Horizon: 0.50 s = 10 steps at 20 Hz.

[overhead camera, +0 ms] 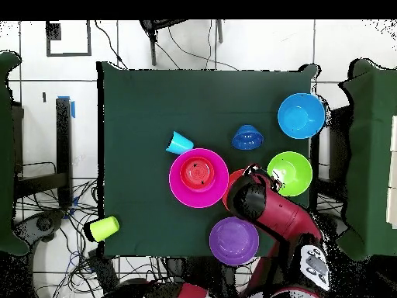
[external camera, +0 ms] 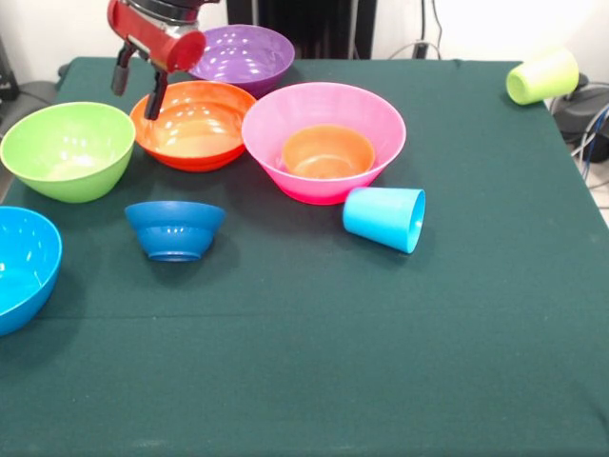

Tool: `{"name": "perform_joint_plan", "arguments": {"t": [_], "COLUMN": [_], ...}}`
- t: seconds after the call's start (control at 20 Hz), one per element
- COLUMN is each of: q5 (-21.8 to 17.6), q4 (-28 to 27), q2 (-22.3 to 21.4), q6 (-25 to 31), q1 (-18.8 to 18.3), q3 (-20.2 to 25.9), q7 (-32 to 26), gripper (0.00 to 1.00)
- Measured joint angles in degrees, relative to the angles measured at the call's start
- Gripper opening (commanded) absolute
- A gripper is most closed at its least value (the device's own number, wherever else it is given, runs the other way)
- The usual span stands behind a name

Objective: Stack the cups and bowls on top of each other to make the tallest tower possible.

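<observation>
Bowls ring the fingers [external camera: 139,84], which hang apart and empty over the orange-red bowl's [external camera: 193,125] far left rim: lime green bowl [external camera: 67,150] lower left, dark blue bowl [external camera: 175,229] below, purple bowl [external camera: 241,57] just right, pink bowl [external camera: 324,141] farther right.

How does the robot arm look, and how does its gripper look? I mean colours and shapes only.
The arm is thick and rounded, glossy red with black sections; near its base there is a pale panel with dark marks. The gripper has a red cylindrical housing with a metal band, and two slim black fingers. No loose cables show on it.
</observation>
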Motion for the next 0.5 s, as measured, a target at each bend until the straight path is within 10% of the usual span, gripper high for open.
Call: {"name": "perform_joint_plan", "arguments": {"t": [0.5], "q5": [-0.2], "q4": [1.5], "q2": [0.4], "q6": [0.0], "q1": [-0.1], "q3": [0.1], "q7": [0.0], "gripper": [1.0]}}
